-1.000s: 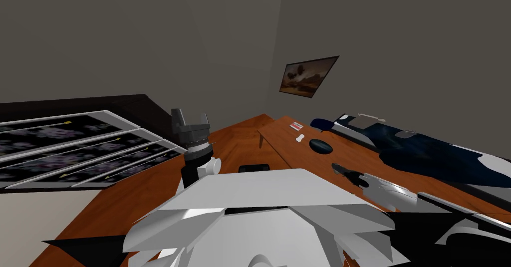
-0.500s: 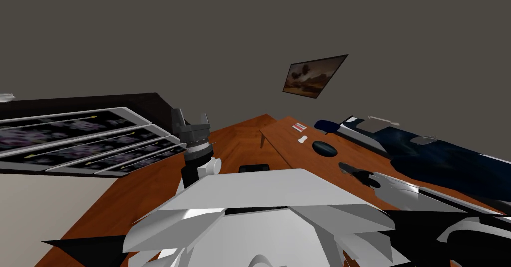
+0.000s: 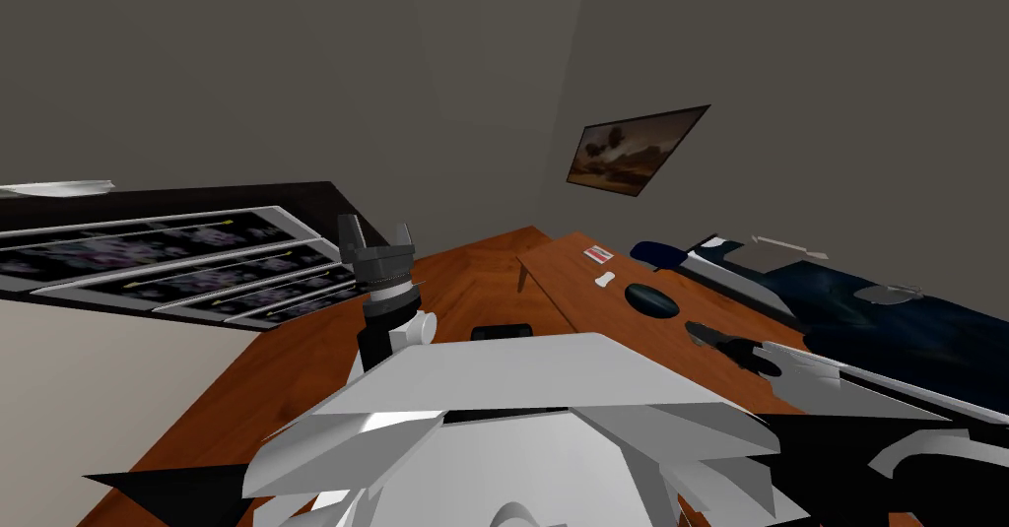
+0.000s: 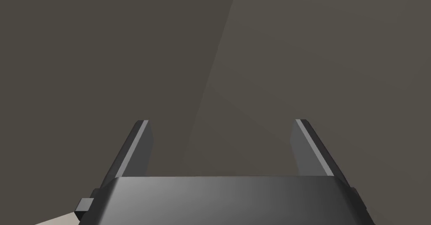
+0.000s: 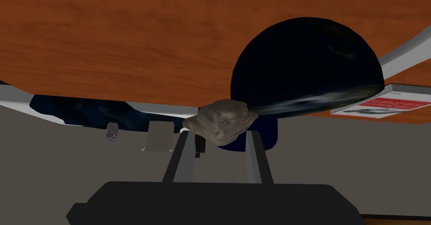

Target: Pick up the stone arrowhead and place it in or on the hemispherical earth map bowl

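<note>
While pinched in my right gripper (image 5: 219,135) near the dark bowl (image 5: 305,67), item: grey arrowhead (image 5: 221,120). I judge it hard, light, brittle-edged; hold across flat faces. Left gripper (image 4: 222,125) spread, empty.

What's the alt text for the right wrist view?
The right gripper holds a grey-brown arrowhead between its fingertips, close to a dark rounded bowl on a wooden table. A red-and-white card lies beside the bowl.
</note>
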Robot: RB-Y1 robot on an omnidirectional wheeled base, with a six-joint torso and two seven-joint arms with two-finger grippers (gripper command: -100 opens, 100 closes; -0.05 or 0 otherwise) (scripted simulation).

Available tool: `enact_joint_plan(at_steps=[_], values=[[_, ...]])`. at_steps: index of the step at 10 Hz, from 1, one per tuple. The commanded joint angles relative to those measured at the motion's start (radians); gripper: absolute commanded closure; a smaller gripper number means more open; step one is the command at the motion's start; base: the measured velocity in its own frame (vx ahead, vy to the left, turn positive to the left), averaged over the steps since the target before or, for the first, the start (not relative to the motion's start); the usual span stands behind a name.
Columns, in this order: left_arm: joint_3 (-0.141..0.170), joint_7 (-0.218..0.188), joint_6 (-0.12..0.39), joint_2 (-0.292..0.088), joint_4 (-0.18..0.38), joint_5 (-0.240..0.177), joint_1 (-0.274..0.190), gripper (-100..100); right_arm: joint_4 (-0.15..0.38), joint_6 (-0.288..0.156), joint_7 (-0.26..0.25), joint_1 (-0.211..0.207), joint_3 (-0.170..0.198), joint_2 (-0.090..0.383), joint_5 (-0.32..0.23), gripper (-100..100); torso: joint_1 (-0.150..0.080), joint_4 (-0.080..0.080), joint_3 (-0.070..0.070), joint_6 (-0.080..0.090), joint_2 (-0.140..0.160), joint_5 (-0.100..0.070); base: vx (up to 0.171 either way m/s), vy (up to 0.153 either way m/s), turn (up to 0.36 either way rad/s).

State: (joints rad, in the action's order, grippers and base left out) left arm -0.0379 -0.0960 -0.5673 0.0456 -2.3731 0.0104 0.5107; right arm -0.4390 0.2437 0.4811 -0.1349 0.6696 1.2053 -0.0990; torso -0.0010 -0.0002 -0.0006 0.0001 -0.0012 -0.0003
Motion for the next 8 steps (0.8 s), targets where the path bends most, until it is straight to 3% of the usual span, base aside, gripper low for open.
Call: enact_joint_plan(at_steps=[1,5,6,8], values=[[0.000,0.000,0.000,0.000,0.000,0.000,0.000,0,-0.019,-0.004,0.030,-0.007,0.014,0.021,0.002,100,0.000,0.000,0.000,0.000,0.000,0.000,0.000,-0.010,0.055],[0.000,0.000,0.000,0.000,0.000,0.000,0.000,0,0.024,0.052,0.139,-0.025,0.063,0.059,0.008,100,-0.001,0.000,-0.001,0.000,-0.001,-0.001,0.015,-0.021,0.128],[0.000,0.000,0.000,0.000,0.000,0.000,0.000,0,0.024,0.052,0.139,-0.025,0.063,0.059,0.008,100,-0.002,0.000,-0.001,0.000,-0.002,-0.001,0.020,-0.028,0.049],[0.000,0.000,0.000,0.000,0.000,0.000,0.000,0,0.040,0.083,0.193,-0.044,0.085,0.070,0.015,100,-0.002,0.000,-0.001,0.001,-0.001,-0.002,0.024,-0.027,0.102]])
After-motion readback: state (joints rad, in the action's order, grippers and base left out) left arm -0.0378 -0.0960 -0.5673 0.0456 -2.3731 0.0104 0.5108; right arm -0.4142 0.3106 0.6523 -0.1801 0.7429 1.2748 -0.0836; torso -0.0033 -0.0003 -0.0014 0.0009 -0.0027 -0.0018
